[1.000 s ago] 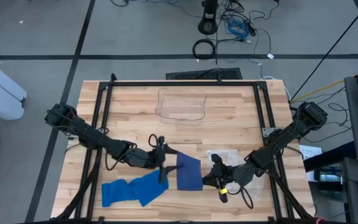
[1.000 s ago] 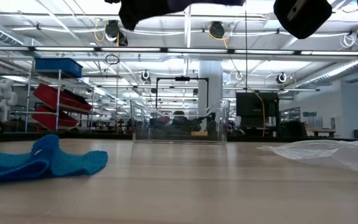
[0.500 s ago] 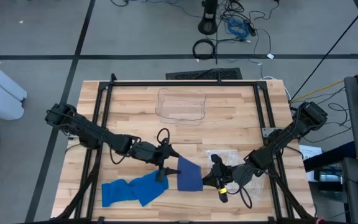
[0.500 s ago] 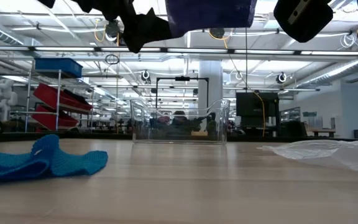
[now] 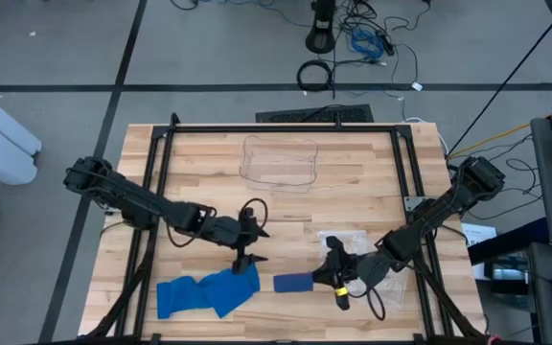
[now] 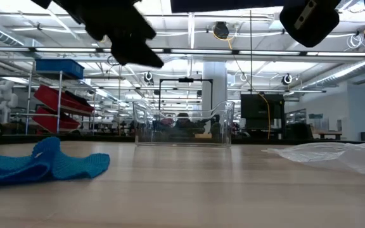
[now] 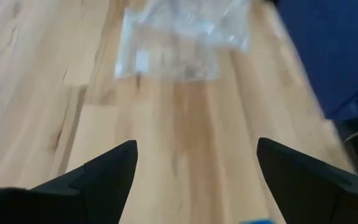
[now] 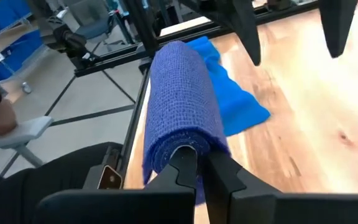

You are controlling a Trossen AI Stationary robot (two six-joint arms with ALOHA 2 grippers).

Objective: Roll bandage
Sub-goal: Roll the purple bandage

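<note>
Now the dark blue bandage (image 5: pixel 292 283) sits rolled into a tube near the front of the wooden surface (image 5: pixel 353 192), pinched at one end by the right claw (image 5: pixel 336 278), whose fingers are pressed together on it. Just beside it lies a lighter blue cloth (image 5: pixel 207 291), crumpled flat. Above that cloth hovers the left claw (image 5: pixel 249 246), fingers spread wide and gripping nothing. Behind the right claw rests a clear plastic bag (image 5: pixel 345 240), and farther back stands a clear container (image 5: pixel 278 160).

Dark-blue bandage (image 8: pixel 182 102) rolled up, lighter blue cloth (image 5: pixel 204 292) lying crumpled on the table.
</note>
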